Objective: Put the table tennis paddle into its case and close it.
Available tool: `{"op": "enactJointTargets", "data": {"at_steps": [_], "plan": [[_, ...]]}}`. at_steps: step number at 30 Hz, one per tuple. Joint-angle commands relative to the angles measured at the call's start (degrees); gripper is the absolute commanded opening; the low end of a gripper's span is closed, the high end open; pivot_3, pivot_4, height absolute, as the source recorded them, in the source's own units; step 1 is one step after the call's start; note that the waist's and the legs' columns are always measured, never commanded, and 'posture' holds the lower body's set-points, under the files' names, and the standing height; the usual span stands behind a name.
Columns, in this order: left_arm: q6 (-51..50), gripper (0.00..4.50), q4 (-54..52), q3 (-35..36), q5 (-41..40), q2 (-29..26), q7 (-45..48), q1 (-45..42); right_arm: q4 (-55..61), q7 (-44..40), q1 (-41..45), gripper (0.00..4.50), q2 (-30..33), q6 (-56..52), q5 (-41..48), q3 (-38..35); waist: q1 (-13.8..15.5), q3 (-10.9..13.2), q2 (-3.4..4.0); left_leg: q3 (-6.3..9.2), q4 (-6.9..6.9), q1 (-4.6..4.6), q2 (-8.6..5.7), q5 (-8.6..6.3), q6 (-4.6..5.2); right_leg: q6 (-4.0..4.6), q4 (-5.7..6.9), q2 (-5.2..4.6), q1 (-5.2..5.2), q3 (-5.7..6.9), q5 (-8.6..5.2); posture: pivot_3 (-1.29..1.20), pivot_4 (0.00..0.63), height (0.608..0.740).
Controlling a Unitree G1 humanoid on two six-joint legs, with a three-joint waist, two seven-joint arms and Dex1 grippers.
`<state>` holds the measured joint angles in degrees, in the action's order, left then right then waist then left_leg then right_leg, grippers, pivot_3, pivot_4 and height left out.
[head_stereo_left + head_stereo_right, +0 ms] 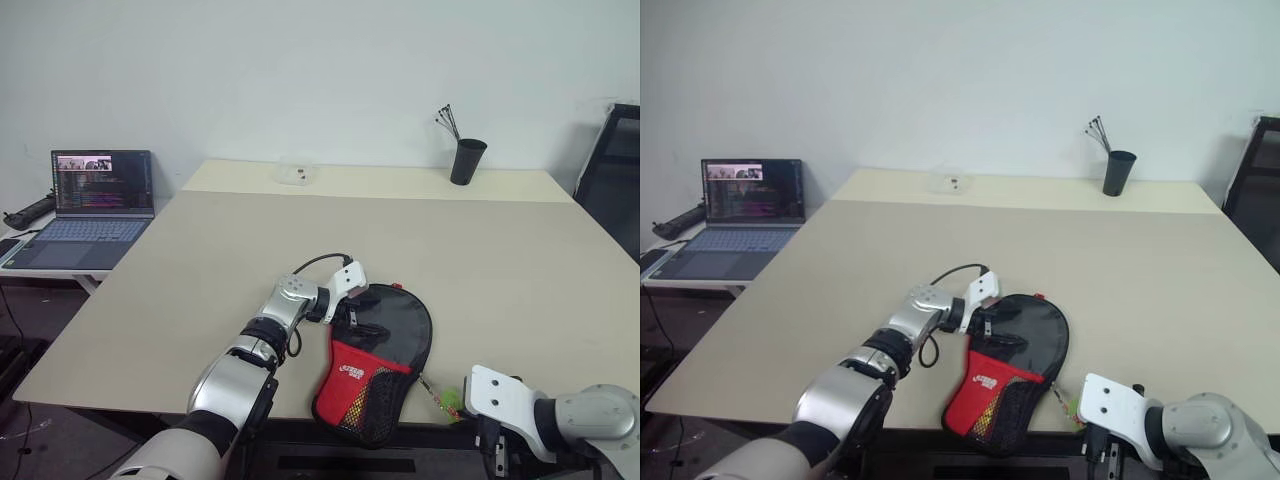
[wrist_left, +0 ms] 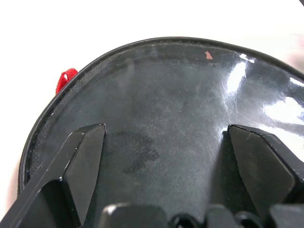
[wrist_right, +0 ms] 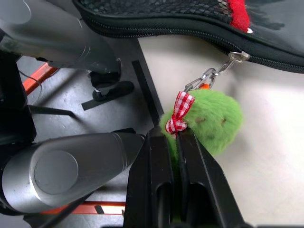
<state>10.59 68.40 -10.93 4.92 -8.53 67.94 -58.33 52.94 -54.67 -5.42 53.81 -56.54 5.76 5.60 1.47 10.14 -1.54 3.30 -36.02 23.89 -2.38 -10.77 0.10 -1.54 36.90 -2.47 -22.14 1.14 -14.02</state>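
Observation:
The black and red case (image 1: 378, 362) lies at the table's near edge, its narrow mesh end slightly over the edge. My left gripper (image 1: 356, 318) stands open over the case's round black top (image 2: 161, 109), one finger (image 2: 85, 156) on each side, next to a red loop (image 2: 65, 79). My right gripper (image 3: 178, 137) is shut on the fluffy green zipper tag (image 3: 216, 116), which has a red checked bow and hangs by a clip from the case's zip. The same tag (image 1: 450, 400) lies beside the case's right edge. The table tennis paddle is hidden.
The beige table (image 1: 420, 240) runs far back. On it stand a black cup with sticks (image 1: 466, 160) and a small clear box (image 1: 298, 173). An open laptop (image 1: 95, 205) sits on a side table at left. A black chair (image 1: 615, 170) stands at right.

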Motion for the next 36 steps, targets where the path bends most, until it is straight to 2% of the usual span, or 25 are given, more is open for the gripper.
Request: {"op": "enactJointTargets", "data": {"at_steps": [1, 8, 11, 16, 20, 25, 30, 36], "plan": [[-1.13, 4.50, 3.35, -1.80, 3.02, -0.38, -0.91, 1.74, -0.59, 1.17, 2.21, 0.02, 0.22, 0.64, 1.52, 1.65, -0.13, -0.01, -0.01, 0.00, -0.01, -0.01, 0.01, 0.00, 0.00, 0.00, 0.02, 0.00, 0.00, 0.00, 0.00, 0.00, 0.150, 0.740], [-0.94, 4.50, 3.02, -1.07, 2.33, -0.80, -1.34, 1.92, -1.71, 2.01, 7.59, 0.02, -2.63, -5.97, 8.93, -3.08, -0.18, -0.06, 0.00, -0.06, -0.02, -0.06, 0.09, 0.00, 0.00, -0.01, 0.07, 0.00, 0.04, 0.03, 0.01, 0.00, 0.150, 0.740], [-0.75, 4.50, 2.59, -0.44, 1.75, -0.90, -1.56, 2.07, -1.37, 1.72, 9.58, 0.72, -2.46, -8.69, 12.75, -5.76, -0.18, -0.08, -0.01, -0.08, -0.03, -0.06, 0.09, 0.00, 0.00, -0.01, 0.07, 0.00, 0.05, 0.02, 0.01, 0.00, 0.150, 0.740], [-0.38, 4.50, 1.65, 0.48, 1.10, -0.75, -1.92, 2.44, -1.06, 1.51, 14.94, 2.36, -4.25, -15.81, 20.93, -10.72, -0.19, -0.08, -0.01, -0.07, -0.03, -0.06, 0.11, 0.00, 0.00, -0.01, 0.08, 0.00, 0.04, 0.04, 0.01, 0.00, 0.150, 0.740], [0.33, 4.50, 0.46, 1.19, 0.61, -0.60, -1.91, 2.83, -3.84, 2.81, 21.01, 2.36, -7.43, -20.21, 26.89, -14.14, -0.21, -0.08, -0.01, -0.07, -0.03, -0.05, 0.11, 0.00, 0.00, -0.01, 0.07, -0.02, 0.04, 0.04, 0.02, 0.00, 0.150, 0.740], [0.50, 4.50, -2.66, 3.05, -1.22, -1.43, -0.32, 3.04, -18.47, 15.22, 30.17, 2.36, -16.76, -19.17, 21.83, -12.24, -0.42, -0.08, -0.03, -0.10, -0.01, 0.00, 0.11, 0.01, 0.01, 0.03, 0.08, -0.05, -0.06, 0.03, 0.05, 0.00, 0.150, 0.740], [-1.03, 4.50, -7.88, 4.66, -4.15, -4.70, 3.71, 4.01, -28.34, 20.80, 32.28, 2.36, -21.22, -14.64, 19.15, -10.81, -0.68, -0.08, -0.02, -0.19, 0.05, 0.23, 0.10, 0.01, 0.03, 0.11, 0.08, -0.08, -0.29, 0.01, 0.04, 0.00, 0.150, 0.740], [-7.39, 4.50, -19.21, 6.63, -8.66, -9.92, 8.10, 7.15, -37.29, 25.10, 33.02, 2.36, -26.59, -7.68, 16.75, -9.37, -1.58, -0.04, 0.02, -0.37, 0.01, 0.86, 0.10, 0.01, 0.07, 0.39, 0.44, 0.01, -1.14, -0.20, 0.21, 0.00, 0.150, 0.740]]}}
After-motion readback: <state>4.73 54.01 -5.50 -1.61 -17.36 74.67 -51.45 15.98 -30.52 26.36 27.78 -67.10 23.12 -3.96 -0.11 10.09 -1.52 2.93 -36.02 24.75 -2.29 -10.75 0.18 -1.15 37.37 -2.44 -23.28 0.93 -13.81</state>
